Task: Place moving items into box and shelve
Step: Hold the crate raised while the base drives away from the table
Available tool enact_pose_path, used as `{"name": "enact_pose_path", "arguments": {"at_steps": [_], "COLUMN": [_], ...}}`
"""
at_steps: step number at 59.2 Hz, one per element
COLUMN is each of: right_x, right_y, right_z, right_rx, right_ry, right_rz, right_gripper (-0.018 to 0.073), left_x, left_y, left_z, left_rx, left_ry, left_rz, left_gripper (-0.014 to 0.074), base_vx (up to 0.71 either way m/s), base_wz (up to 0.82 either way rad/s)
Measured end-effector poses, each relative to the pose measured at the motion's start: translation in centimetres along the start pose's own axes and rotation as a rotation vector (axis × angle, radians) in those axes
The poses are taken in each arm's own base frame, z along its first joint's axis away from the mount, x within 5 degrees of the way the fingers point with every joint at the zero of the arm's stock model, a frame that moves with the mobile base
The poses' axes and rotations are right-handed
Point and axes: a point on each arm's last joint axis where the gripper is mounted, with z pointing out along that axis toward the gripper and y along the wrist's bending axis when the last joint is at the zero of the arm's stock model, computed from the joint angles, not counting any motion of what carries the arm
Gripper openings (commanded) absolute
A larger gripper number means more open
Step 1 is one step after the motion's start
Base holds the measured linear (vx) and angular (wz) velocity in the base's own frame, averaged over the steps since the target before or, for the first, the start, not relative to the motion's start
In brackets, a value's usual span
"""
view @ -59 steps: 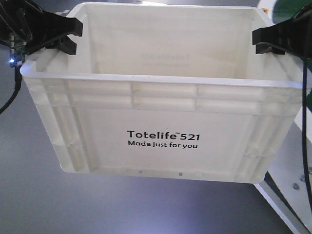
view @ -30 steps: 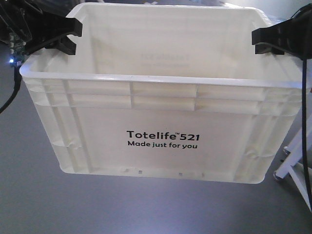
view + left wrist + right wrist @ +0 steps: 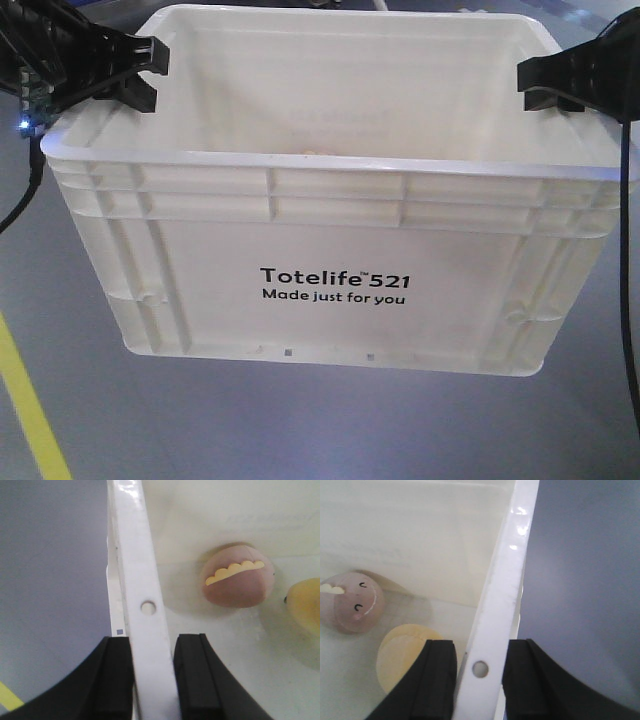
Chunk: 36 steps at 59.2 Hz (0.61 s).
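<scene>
A yellow floor line [image 3: 28,400] has been brought into view below the box [image 3: 330,270], marked "Totelife 521 Made just for you". Its side rims are pinched by the fingers of the left gripper [image 3: 152,647] and right gripper [image 3: 482,652], open floor [image 3: 300,430] beyond; moving items [image 3: 237,577] lie inside.

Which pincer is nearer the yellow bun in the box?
Right. The right pincer clamps the box rim with the yellow bun just beside its inner finger; the left pincer clamps the opposite rim, with the pink bun nearer it.
</scene>
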Motion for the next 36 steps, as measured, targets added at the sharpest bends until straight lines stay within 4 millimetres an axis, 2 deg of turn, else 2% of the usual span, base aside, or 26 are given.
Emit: {"name": "enact_pose_path", "arguments": {"at_steps": [36], "right_x": [0.0], "right_y": [0.0], "right_z": [0.0], "right_rx": [0.0], "right_ry": [0.0], "right_rz": [0.0], "right_gripper": [-0.0006], "left_x": [0.02], "left_y": [-0.01], "left_z": [-0.07], "left_rx": [0.0], "left_ry": [-0.001], "left_rz": [0.0], "left_gripper": [-0.0006], "base_vx": [-0.1], "base_wz": [0.53]}}
